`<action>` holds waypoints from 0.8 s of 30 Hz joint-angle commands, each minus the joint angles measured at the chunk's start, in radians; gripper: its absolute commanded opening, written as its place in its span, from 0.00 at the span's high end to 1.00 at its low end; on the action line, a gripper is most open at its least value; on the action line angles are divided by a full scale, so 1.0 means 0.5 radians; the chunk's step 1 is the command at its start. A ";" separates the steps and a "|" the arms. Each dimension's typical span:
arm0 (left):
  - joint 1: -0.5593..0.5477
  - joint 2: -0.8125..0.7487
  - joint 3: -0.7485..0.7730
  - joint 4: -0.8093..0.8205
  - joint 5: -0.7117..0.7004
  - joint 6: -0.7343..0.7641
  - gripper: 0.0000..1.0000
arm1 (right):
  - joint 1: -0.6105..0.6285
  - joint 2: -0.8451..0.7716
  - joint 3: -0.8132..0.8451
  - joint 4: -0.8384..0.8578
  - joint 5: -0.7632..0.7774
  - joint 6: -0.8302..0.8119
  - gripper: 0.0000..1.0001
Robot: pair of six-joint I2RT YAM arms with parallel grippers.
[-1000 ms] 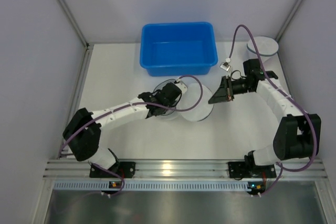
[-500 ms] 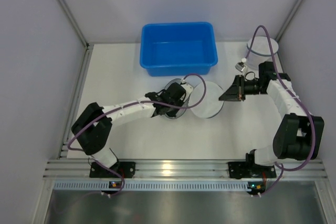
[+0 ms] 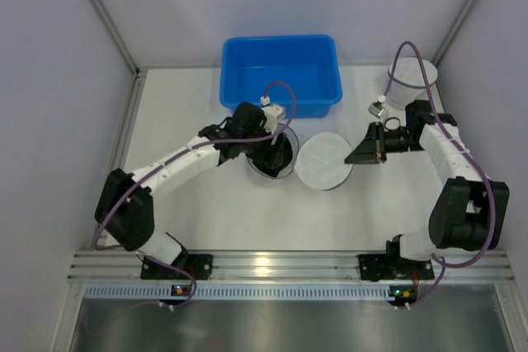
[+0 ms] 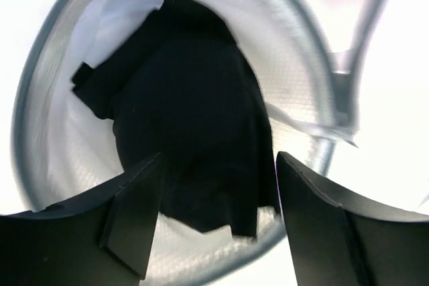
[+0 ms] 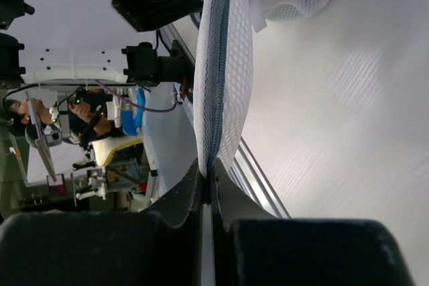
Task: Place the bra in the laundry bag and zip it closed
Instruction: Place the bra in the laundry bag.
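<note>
In the bag [image 4: 50, 92] lies the bra [image 4: 194, 98] — left pincer [image 4: 220, 160] spread, right pincer [image 5: 209, 169] pinching flap [image 5: 228, 65].

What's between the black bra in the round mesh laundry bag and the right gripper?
The bag's round white mesh lid, opened beside the black bra; the right gripper pinches its rim. The top view shows it.

**Where the cameras sit**

Top external looks down from behind the arm bases [image 3: 177, 268] over the whole table [image 3: 247, 220]. Left wrist peers closely into the laundry bag [image 4: 47, 118]; right wrist sits close, edge-on to its mesh flap [image 5: 234, 65]. All three share the bag
</note>
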 commanded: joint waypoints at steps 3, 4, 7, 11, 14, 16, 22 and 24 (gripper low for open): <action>-0.019 -0.287 0.097 -0.087 0.292 0.101 0.21 | -0.022 -0.008 0.125 -0.075 -0.120 -0.082 1.00; -0.019 -0.291 0.103 -0.099 0.301 0.113 0.21 | -0.022 -0.005 0.128 -0.075 -0.120 -0.075 1.00; -0.019 -0.278 0.100 -0.115 0.274 0.138 0.24 | -0.022 -0.011 0.131 -0.078 -0.130 -0.069 1.00; -0.019 -0.174 0.125 -0.109 0.298 0.162 0.57 | -0.022 -0.008 0.155 -0.106 -0.145 -0.069 1.00; -0.059 -0.036 0.183 -0.115 0.212 0.171 0.81 | -0.022 -0.017 0.168 -0.109 -0.163 -0.054 1.00; -0.102 0.053 0.210 -0.109 0.206 0.187 0.90 | -0.022 -0.017 0.174 -0.109 -0.176 -0.045 1.00; -0.151 0.381 0.278 -0.084 0.071 0.098 1.00 | -0.022 -0.011 0.165 -0.103 -0.231 -0.011 1.00; -0.151 0.525 0.306 -0.081 -0.063 0.034 1.00 | -0.022 -0.014 0.165 -0.109 -0.237 0.001 1.00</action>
